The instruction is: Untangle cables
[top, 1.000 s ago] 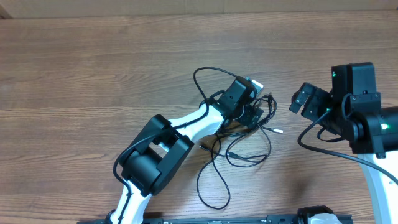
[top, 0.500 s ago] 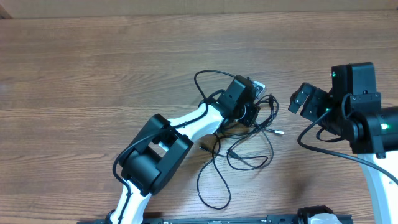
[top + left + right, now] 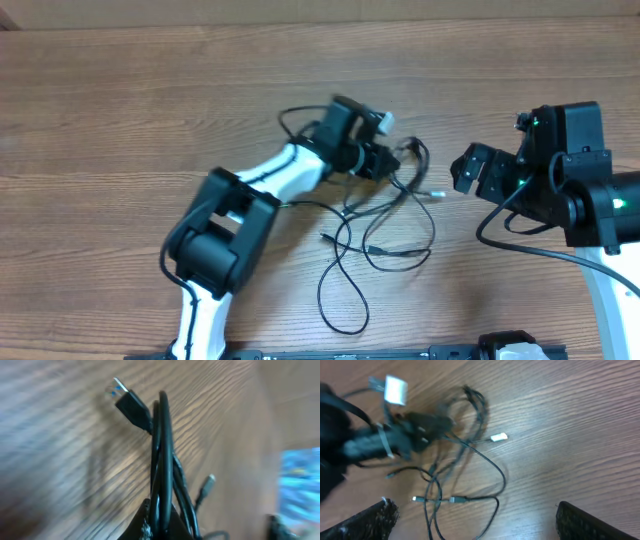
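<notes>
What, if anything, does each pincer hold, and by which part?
Left pincer: the cables, gripped on bunched strands a little behind one plug. Right pincer: open, holding nothing.

The table is brown with a wood grain that runs left to right across the overhead view. A lighter tan strip borders its far edge along the top of that view. In the left wrist view a blue patch sits at the right edge, too blurred to identify.
</notes>
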`<state>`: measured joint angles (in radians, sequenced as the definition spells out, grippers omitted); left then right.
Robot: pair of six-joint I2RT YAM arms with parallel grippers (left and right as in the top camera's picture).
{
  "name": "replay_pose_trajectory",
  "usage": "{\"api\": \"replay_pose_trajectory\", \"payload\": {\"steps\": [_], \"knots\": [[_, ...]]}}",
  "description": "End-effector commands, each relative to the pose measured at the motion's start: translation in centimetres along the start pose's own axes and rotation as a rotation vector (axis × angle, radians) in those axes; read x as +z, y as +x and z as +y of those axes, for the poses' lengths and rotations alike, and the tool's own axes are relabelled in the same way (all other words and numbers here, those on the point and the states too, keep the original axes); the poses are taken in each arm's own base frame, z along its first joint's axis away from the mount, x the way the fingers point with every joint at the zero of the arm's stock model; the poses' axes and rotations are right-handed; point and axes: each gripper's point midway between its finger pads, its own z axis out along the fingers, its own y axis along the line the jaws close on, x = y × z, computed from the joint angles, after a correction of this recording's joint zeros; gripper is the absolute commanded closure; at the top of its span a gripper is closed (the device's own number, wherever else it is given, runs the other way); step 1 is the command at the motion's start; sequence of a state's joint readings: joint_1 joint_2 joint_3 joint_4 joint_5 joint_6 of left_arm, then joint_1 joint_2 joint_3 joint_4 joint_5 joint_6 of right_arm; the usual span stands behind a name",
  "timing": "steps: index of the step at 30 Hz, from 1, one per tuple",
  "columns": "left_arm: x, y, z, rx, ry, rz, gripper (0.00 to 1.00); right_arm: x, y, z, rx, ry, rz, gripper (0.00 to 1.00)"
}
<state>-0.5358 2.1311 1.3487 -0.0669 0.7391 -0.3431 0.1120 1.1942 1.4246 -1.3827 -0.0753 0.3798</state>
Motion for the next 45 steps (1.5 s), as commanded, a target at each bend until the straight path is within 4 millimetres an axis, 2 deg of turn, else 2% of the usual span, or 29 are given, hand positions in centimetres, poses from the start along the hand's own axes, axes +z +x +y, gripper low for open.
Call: {"api": "replay_pose_trajectory", "payload": {"steps": [1, 5, 7, 11, 14, 16, 18, 21, 30, 35, 41, 45], "knots": [[-5.1, -3.0, -6.5, 0.071, 0.225, -0.039, 0.96, -0.3, 0.5, 1.1, -0.083, -0.070, 0.018, 0.00], [-8.0, -4.2, -10.4, 0.222, 0.242, -0.093, 0.96, -0.5, 1.1, 2.6, -0.175, -0.161, 0.046, 0.00], [-9.6, -4.7, -13.0, 0.290, 0.259, -0.127, 0.96, -0.5, 1.1, 2.8, -0.182, -0.168, 0.046, 0.00], [-13.0, -5.2, -17.0, 0.402, 0.277, -0.185, 0.96, -0.7, 1.1, 3.7, -0.187, -0.224, 0.048, 0.00], [-15.8, -4.8, -19.5, 0.485, 0.273, -0.215, 0.96, -1.0, 0.9, 4.9, -0.212, -0.285, 0.037, 0.05], [-17.0, -4.5, -20.5, 0.512, 0.271, -0.225, 0.96, -1.1, 0.7, 5.3, -0.217, -0.306, 0.027, 0.11], [-17.7, -4.1, -21.1, 0.517, 0.272, -0.225, 0.96, -1.2, 0.5, 5.7, -0.222, -0.331, 0.019, 0.25], [-18.4, -3.7, -21.6, 0.511, 0.272, -0.220, 0.96, -1.5, 0.4, 6.5, -0.229, -0.373, 0.014, 0.38], [-18.9, -2.3, -23.2, 0.512, 0.364, -0.176, 0.96, -1.8, -0.2, 7.4, -0.275, -0.420, -0.018, 0.45], [-19.0, -2.3, -23.3, 0.491, 0.375, -0.169, 0.96, -1.8, -0.2, 7.4, -0.275, -0.420, -0.018, 0.57], [-19.2, -2.0, -24.7, 0.527, 0.437, -0.165, 0.96, -2.0, 0.0, 7.6, -0.276, -0.435, -0.012, 0.71], [-19.0, -1.7, -25.2, 0.517, 0.449, -0.156, 0.96, -2.1, 0.1, 7.8, -0.278, -0.451, -0.007, 0.76]]}}
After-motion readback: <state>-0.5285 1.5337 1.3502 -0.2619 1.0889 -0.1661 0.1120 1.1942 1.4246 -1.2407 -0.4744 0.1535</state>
